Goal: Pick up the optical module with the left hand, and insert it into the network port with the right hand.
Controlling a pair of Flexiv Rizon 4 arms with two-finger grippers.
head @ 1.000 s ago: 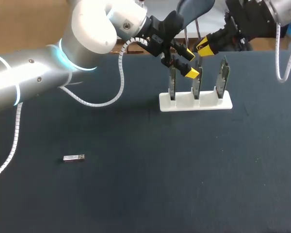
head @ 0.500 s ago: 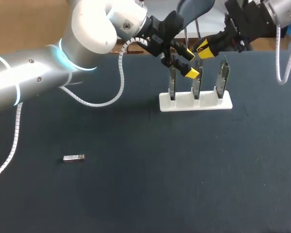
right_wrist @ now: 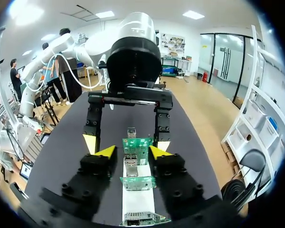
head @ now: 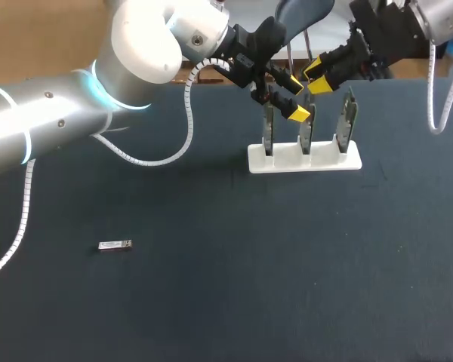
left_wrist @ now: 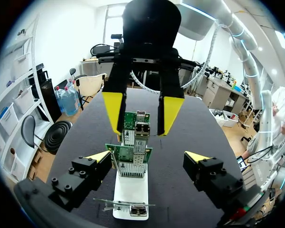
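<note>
Optical module (head: pixel 115 245) flat on table (head: pixel 211 302), well apart from white rack (head: pixel 287 161), off its left-arm end. Left gripper (head: pixel 295 97) over rack, fingers spread wide, empty. Right gripper (right_wrist: pixel 132 152) opposite, also parted, empty. Network port (left_wrist: pixel 141 128) unreadable from head view.

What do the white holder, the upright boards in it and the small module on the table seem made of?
White holder: matte plastic, by its even, dull white. Boards: green circuit laminate carrying silvery metal port cages, clearest in the wrist views. Optical module: likely a metal casing, pale and silvery, though too small to be sure.
</note>
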